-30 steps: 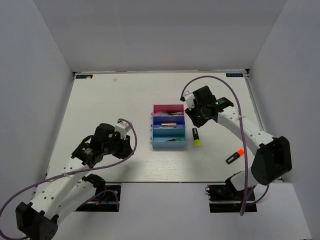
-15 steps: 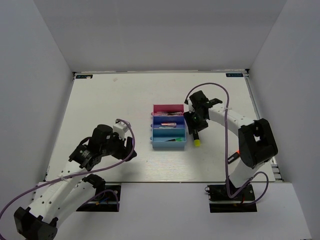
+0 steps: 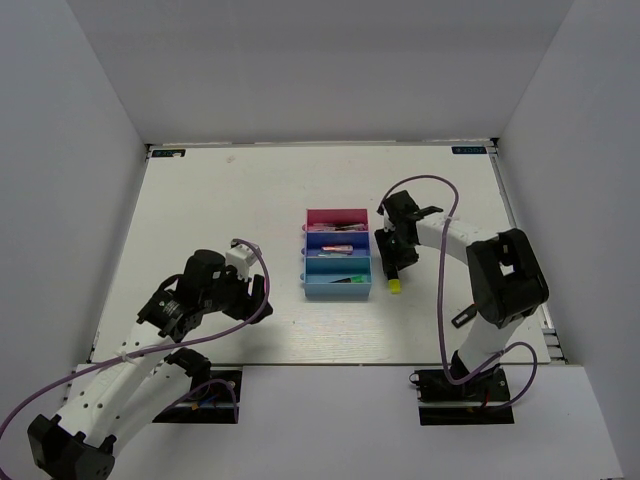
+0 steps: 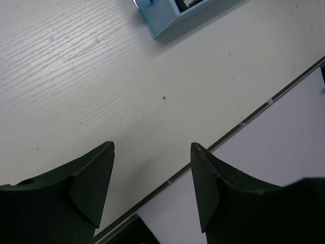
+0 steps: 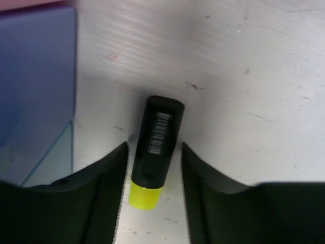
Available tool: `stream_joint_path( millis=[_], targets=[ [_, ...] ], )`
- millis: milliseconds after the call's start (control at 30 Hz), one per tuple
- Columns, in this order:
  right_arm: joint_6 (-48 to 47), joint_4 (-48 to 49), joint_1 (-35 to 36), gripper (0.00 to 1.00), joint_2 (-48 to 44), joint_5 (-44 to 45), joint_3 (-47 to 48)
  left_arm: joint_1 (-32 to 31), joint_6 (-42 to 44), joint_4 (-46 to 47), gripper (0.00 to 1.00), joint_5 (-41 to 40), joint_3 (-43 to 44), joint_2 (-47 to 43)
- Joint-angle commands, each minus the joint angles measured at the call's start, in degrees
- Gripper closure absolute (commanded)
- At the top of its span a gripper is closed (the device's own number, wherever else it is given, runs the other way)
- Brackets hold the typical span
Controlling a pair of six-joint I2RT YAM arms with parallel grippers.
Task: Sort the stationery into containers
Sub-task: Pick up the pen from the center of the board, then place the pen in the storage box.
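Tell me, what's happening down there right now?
Left hand open over table. Right hand open, straddling yellow highlighter beside trays. Nothing in the way.

Three joined trays [image 3: 338, 292] — one yellow-capped highlighter [image 5: 155, 137] outside them (contents too small to count).

table: white table [image 3: 230, 210] | on it: tray row [image 3: 338, 255], yellow-capped highlighter [image 5: 155, 137] just beside

Three small open trays, joined in a row, stand mid-surface: the magenta-pink tray [image 3: 337, 212] farthest, the dark blue tray [image 3: 318, 238] in the middle, the light blue tray [image 3: 338, 291] nearest. The dark blue one holds a pink stick [image 3: 338, 251], the light blue one a green-capped highlighter [image 3: 350, 279]. Just right of the light blue tray a black yellow-capped highlighter [image 5: 156, 137] lies flat, barcode up, cap toward the near edge.
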Motion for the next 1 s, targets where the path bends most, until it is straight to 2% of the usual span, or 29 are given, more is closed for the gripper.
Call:
stream_joint_path(
  millis=[0, 100, 133, 200, 233, 367, 667, 833, 900, 933, 967],
  targets=[
    [0.76, 3.14, -0.17, 0.54, 0.74, 2.21, -3.18, 0.21, 0.33, 0.08, 0.28, 0.08, 0.55, -0.22],
    [0.84, 3.76, -0.25, 0.70, 1.18, 3.17, -4.76, 0.12, 0.41, 0.25, 0.28, 0.08, 0.55, -0.39],
    [0.84, 4.02, 0.27, 0.80, 0.92, 3.26, -5.54, 0.21, 0.33, 0.08, 0.28, 0.08, 0.63, -0.57],
    [0.67, 4.29, -0.51, 0.90, 0.57, 3.61, -6.86, 0.21, 0.42, 0.08, 0.28, 0.17, 0.55, -0.57],
    [0.75, 4.20, -0.52, 1.00, 0.39, 3.79, -7.31, 0.21, 0.24, -0.01, 0.28, 0.17, 0.55, -0.74],
    [-0.47, 4.90, -0.69, 1.00, -1.36, 3.62, -8.63, 0.21, 0.33, -0.19, 0.28, 0.25, 0.55, -1.18],
    [-11.02, 4.29, -0.43, 1.00, -18.50, 0.72, -6.26, 0.21, -0.02, -0.11, 0.28, 0.52, 0.72, -1.19],
    [-18.73, 0.42, 0.18, 1.00, -21.06, -9.28, 0.84, 0.21, -0.55, 0.60, 0.28, 1.48, 0.55, -0.66],
    [-21.56, -2.89, 0.80, 1.00, -20.01, -15.35, 4.36, 0.30, -0.81, 0.69, 0.28, 1.49, 0.46, -0.83],
    [-26.70, -3.96, 1.24, 1.00, -18.87, -23.20, 6.99, 0.30, -0.90, 0.60, 0.28, 1.40, 0.81, -0.66],
    [-29.37, -8.93, 1.68, 1.00, -17.12, -26.50, 10.06, 0.21, -0.90, 0.60, 0.28, 1.75, 0.72, -0.83]
  ],
)
